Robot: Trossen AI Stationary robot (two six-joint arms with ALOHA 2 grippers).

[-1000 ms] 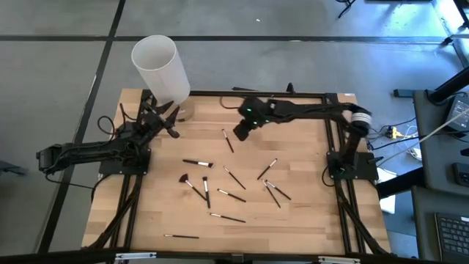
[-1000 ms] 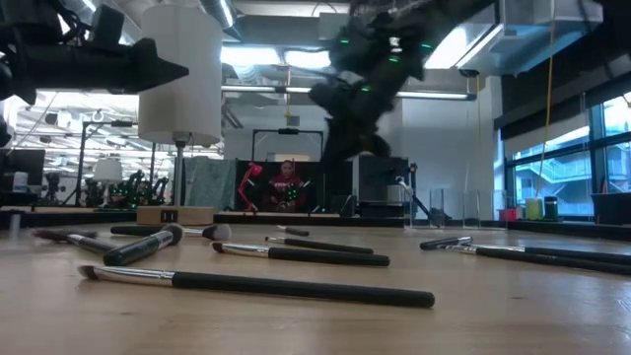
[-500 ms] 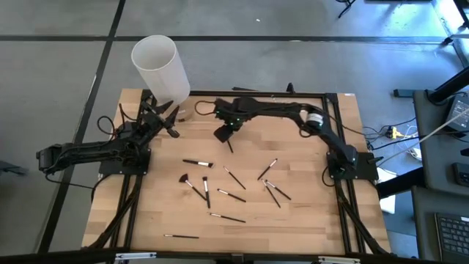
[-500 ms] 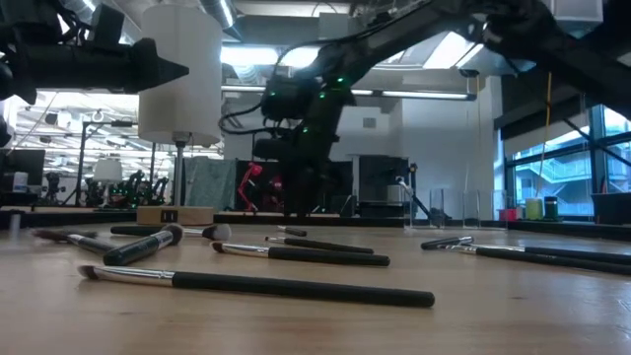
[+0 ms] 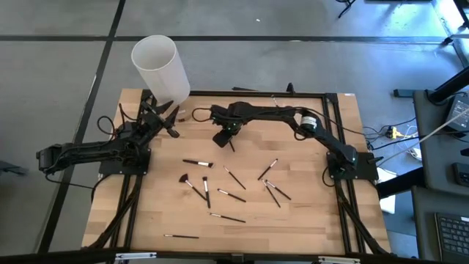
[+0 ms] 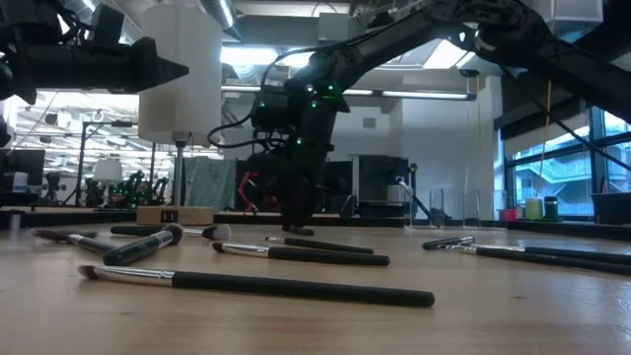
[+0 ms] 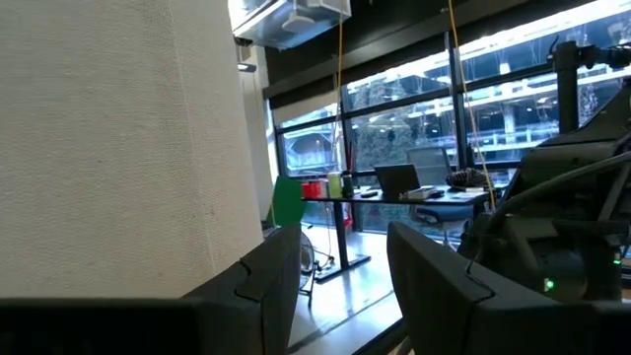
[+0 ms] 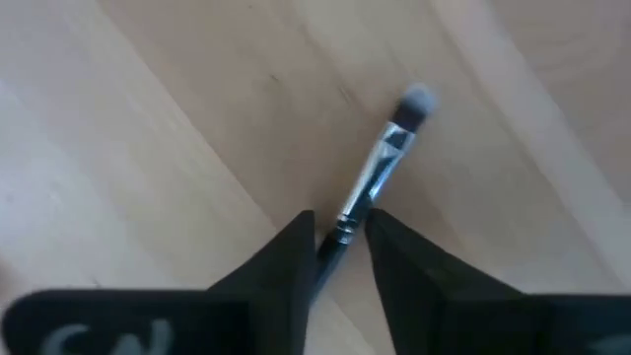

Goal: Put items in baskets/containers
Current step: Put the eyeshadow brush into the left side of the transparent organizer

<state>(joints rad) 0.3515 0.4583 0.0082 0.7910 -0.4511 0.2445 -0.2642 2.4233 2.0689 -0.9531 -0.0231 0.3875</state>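
Makeup brush (image 8: 380, 177) flat on the table (image 8: 148, 128), right gripper (image 8: 340, 242) fingers astride its handle; left gripper (image 7: 340, 266) fingers spread, empty.

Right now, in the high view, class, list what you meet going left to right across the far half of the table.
left gripper → white cylinder → right gripper, over a makeup brush → right arm's base
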